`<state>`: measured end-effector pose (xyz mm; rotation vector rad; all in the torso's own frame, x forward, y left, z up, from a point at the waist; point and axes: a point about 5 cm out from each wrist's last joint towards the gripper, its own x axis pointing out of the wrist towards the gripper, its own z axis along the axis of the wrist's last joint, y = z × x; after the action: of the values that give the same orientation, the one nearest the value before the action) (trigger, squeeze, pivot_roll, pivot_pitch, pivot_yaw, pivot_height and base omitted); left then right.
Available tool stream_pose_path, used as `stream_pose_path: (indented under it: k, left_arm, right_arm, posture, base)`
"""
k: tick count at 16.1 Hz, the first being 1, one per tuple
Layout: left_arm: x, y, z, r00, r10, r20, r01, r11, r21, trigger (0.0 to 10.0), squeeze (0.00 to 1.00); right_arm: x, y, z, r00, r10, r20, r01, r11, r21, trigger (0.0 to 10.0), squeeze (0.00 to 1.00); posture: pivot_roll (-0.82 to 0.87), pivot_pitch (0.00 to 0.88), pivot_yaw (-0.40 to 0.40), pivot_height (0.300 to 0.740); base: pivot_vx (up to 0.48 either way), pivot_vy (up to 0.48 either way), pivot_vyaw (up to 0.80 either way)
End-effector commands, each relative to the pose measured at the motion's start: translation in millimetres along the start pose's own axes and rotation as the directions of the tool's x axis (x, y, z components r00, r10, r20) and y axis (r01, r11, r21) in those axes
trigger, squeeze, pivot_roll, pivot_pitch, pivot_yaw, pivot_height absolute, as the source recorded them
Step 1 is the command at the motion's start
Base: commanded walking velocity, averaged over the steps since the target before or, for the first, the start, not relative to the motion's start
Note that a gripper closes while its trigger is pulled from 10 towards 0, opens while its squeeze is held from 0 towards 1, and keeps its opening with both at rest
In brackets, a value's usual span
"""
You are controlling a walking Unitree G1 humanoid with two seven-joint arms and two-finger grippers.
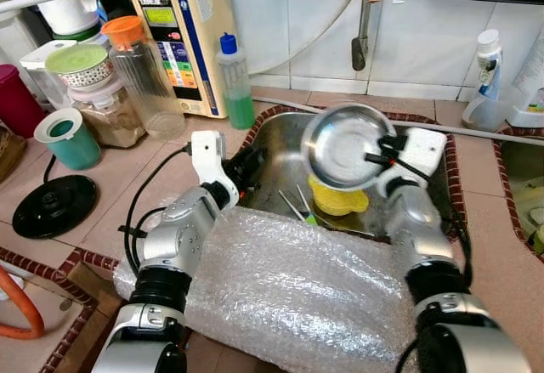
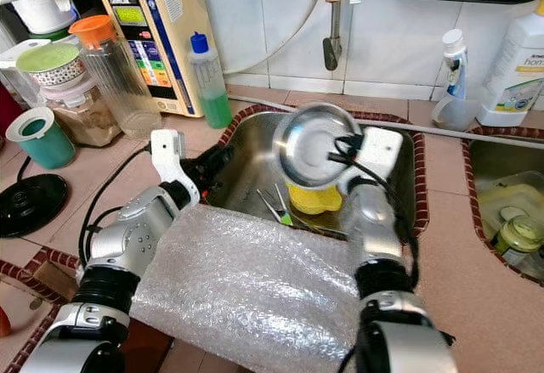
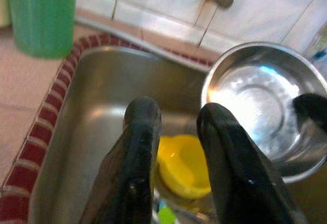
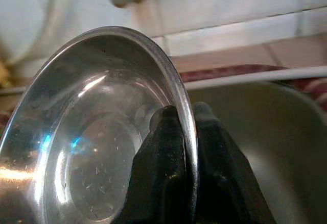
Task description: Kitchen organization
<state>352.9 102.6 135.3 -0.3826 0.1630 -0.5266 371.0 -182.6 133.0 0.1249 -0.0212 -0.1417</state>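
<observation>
right gripper (image 1: 380, 152) pinches the rim of a steel bowl (image 1: 344, 146), held tilted on edge above the sink (image 1: 280, 156); that is how we read the left eye view. left gripper (image 1: 246, 167) hangs at the sink's near-left edge, holding nothing. a yellow cup (image 1: 338, 198) lies in the basin below the bowl, and bubble wrap (image 1: 280, 292) covers the counter in front.

right eye view: same layout, a green-handled utensil (image 2: 274, 203) beside the cup.

left wrist view: its fingers (image 3: 138, 147) stand parted and empty over the basin, the bowl off to one side.

right wrist view: one finger inside the rim, one outside, clamped on thin metal.

we judge the bowl light, rigid, not fragile, but smooth and possibly wet, so it may pivot in a rim pinch. a deeper bite on the rim should steady it.
</observation>
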Motion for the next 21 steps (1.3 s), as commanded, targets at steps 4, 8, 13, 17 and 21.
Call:
stream_pose_path:
  k: [4,8,13,17,21]
  left_arm:
    - [-6.2,4.1,-22.0,0.99,-0.003,-0.138,0.014,0.997,0.075,10.0,1.0]
    - [-8.4,3.9,-33.6,0.979,-0.01,-0.206,0.03,0.995,0.092,10.0,1.0]
    - [-8.8,4.3,-34.9,0.976,-0.004,-0.219,0.028,0.994,0.109,10.0,1.0]
    - [-6.6,3.4,-34.1,0.976,-0.003,-0.219,0.028,0.993,0.111,10.0,1.0]
    - [-4.1,1.5,-33.0,0.979,-0.014,-0.204,0.035,0.994,0.101,10.0,1.0]
  right_arm:
    - [4.2,3.4,-2.5,1.0,-0.029,0.005,0.029,0.992,-0.123,0.0,0.0]
    - [3.4,-3.0,-13.8,0.997,-0.045,-0.056,0.033,0.978,-0.207,0.0,0.0]
    - [1.6,0.9,-23.3,0.995,-0.044,-0.09,0.018,0.963,-0.269,9.5,0.91]
    - [0.6,8.4,-27.5,0.993,-0.025,-0.113,-0.003,0.969,-0.246,10.0,1.0]
    - [-1.6,12.0,-32.1,0.992,-0.005,-0.129,-0.024,0.975,-0.22,10.0,1.0]
  posture:
    - [0.1,0.0,0.163,0.74]
    - [0.1,0.0,0.163,0.74]
    - [0.11,0.0,0.164,0.74]
    - [0.11,0.0,0.158,0.74]
    - [0.11,0.0,0.157,0.74]
  base:
    - [0.0,0.0,0.0]
    - [0.0,0.0,0.0]
    - [0.0,0.0,0.0]
    - [0.0,0.0,0.0]
    - [0.0,0.0,0.0]
